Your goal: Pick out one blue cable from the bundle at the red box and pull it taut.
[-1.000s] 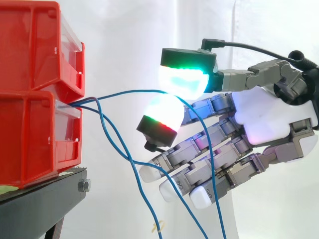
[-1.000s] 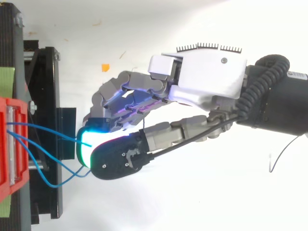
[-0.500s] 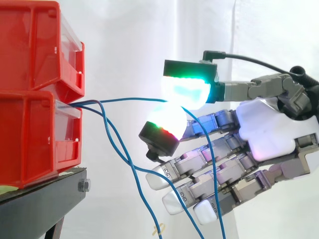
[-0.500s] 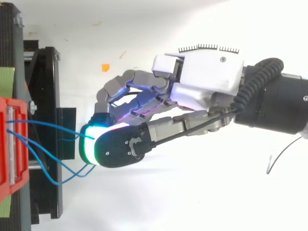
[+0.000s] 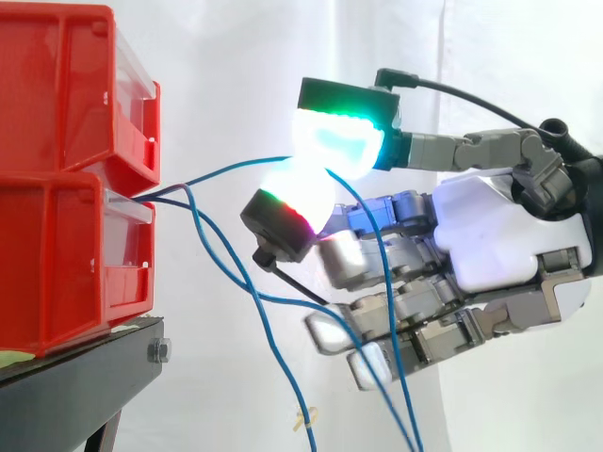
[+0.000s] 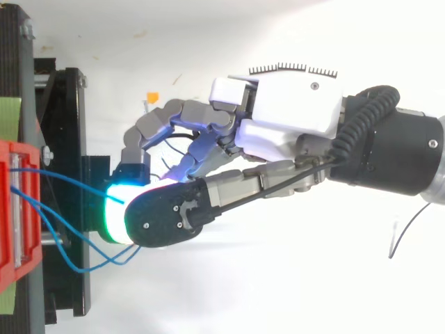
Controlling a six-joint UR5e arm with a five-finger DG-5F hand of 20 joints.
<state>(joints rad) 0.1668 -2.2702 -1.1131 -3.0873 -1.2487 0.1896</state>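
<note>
Since a second ago: has curled the free fingers in toward the palm, tipped the pinch up and a touch nearer the bins, and drawn the held run straighter, though not yet taut.

Nearest, the hand: grasping one blue cable between two glowing pads, with the remaining fingers curled on nothing. Back from the pinch, sloping gently down to the mouth of the lower bin. On the other side, dropping across the curled fingers and off the bottom of the side view.

Likely trouble, first at the pinch: slipping out on the pull, with so thin a wire held between rounded pads. Next, snagging: slack strands crossing just below the held run and hanging close to the curled fingers, so apt to be dragged along and tightened as well. Farther back, at the bin: tugging it forward on the stand, or yanking the cable's end free, if pulled too hard.

Count:
- one hand
- two pads on the cable
- three blue strands leaving the bin, as far as can be told, one held and two slack
- two red bins, the upper bin stacked on the lower
- one black stand beneath
- one white curtain behind all
</note>
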